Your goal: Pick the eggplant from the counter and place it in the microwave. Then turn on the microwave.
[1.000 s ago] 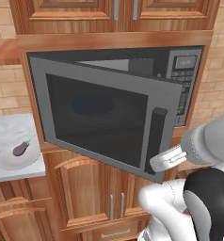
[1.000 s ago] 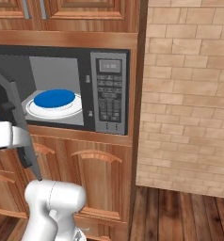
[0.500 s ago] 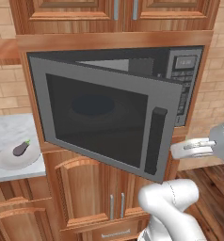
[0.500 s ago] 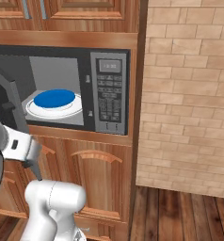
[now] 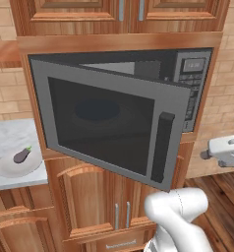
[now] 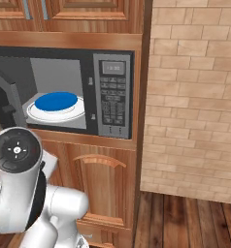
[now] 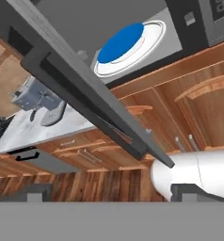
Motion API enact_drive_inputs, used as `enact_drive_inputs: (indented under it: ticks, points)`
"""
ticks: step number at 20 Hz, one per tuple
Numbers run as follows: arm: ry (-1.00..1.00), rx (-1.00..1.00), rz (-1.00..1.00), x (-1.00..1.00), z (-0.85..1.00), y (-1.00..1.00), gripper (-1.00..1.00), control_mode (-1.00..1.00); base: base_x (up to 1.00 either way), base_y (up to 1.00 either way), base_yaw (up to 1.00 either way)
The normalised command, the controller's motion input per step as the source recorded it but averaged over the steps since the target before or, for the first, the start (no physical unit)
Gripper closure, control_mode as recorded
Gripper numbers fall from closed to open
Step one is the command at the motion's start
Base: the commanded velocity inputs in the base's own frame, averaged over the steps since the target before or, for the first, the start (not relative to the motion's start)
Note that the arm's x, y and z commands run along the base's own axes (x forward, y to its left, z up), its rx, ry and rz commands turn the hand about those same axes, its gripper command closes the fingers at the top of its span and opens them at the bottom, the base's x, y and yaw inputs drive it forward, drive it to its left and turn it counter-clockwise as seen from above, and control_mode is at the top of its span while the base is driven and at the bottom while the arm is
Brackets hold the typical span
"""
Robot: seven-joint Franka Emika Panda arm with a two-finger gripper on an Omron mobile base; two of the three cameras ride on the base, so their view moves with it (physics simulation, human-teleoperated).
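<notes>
A small dark oblong eggplant [image 5: 21, 155] lies on a pale round plate [image 5: 11, 170] on the marbled counter [image 5: 6, 138] at far left, untouched. To its right the grey microwave [image 5: 190, 88] stands with its dark glass door [image 5: 109, 128] swung open, a blue-centred white dish [image 6: 57, 104] inside. The gripper [image 7: 113, 196], jaws apart and empty, sits low right of the door; working the door further looks next.

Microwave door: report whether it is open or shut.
Open. The microwave door is swung outward, exposing the blue-centred plate inside.
</notes>
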Motion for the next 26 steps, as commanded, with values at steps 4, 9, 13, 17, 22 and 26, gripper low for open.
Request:
enact_drive_inputs:
  ticks: [4,9,13,17,22,26]
  points:
    - [-0.01,0.23,-0.04,0.00,0.00,-0.19,-1.00,-1.00,0.00,0.00,0.00]
    - [0.02,0.18,-0.08,0.14,0.00,-0.22,-1.00,-1.00,0.00,0.00,0.00]
    - [0.07,0.16,-0.05,0.20,-0.02,-0.16,-1.00,-1.00,0.00,0.00,0.00]
    - [0.04,0.16,-0.05,0.30,-0.15,-0.06,-1.00,-1.00,0.00,0.00,0.00]
    - [0.05,0.13,-0.01,0.36,-0.20,0.01,-1.00,-1.00,0.00,0.00,0.00]
    - [0.00,0.08,0.00,0.31,-0.15,0.07,-1.00,-1.00,0.00,0.00,0.00]
